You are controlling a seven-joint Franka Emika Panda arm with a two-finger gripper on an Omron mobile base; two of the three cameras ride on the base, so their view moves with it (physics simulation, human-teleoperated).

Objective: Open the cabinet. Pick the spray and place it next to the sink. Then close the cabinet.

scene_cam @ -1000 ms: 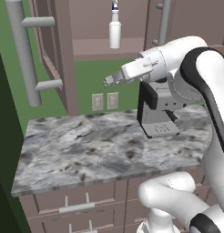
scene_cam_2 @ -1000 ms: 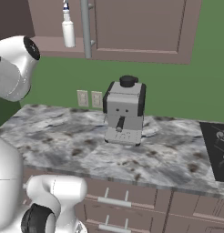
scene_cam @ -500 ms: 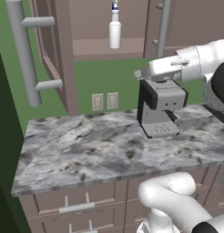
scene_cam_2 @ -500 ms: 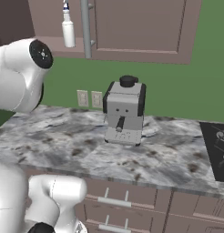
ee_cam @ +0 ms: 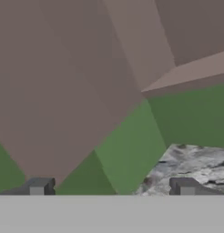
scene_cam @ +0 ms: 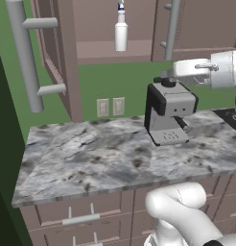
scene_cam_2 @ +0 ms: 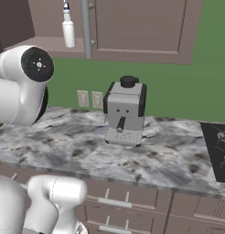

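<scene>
**A:** Right, biggest thing first: the cabinet fills the top of the left base view, its left door swung open toward the upper left, long grey bar handle standing out at the frame's left edge.

**B:** And below it, the grey marbled counter runs across the middle, with mauve drawers along the bottom.

**A:** Arm next. The white arm reaches in from the right edge of the left base view, level with the top of the coffee machine.

**B:** That machine sits right of centre on the counter, upright, drip tray facing us. In the right base view it's dead centre.

**A:** Two wall outlets on the green wall just left of it.

**B:** The spray?

**A:** Spray is upright on the cabinet's open shelf, top centre in the left base view, upper left in the right base view, beside the closed door's handle.

**B:** Gripper?

**A:** In the hand view the gripper shows both fingertips at the bottom corners, jaws spread wide, nothing between them; brown cabinet panel above, green wall and a patch of counter lower right.
</scene>
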